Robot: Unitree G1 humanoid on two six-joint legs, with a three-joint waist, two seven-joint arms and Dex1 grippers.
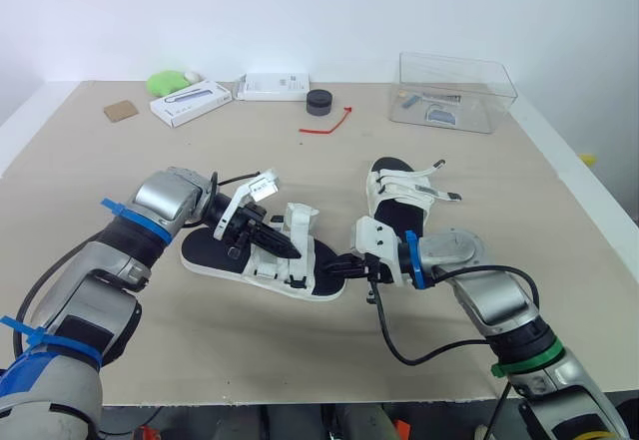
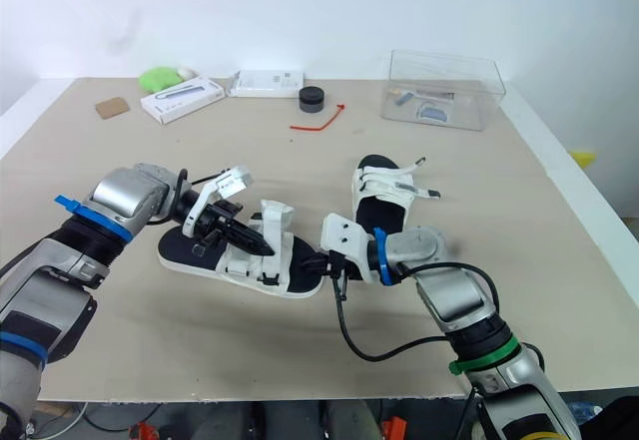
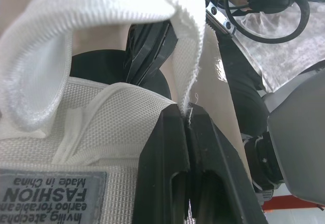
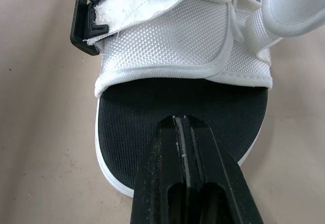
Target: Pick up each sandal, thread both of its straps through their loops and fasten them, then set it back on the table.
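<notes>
Strap (image 3: 101, 26) of near sandal (image 1: 215, 252) stands raised over its middle, pinched in the fully closed left pincer (image 1: 268, 238). Sandal lies on desk (image 1: 200, 161). At its toe, right pincer (image 1: 346, 266), fingers together, grips nothing visible. Second sandal (image 1: 399, 196) lies beyond that toe.

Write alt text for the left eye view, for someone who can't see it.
Two robot arms work on a white sandal with a black sole on a beige table: the left gripper pinches its strap, the right gripper sits shut at one end. A second sandal and a clear bin lie beyond.
</notes>
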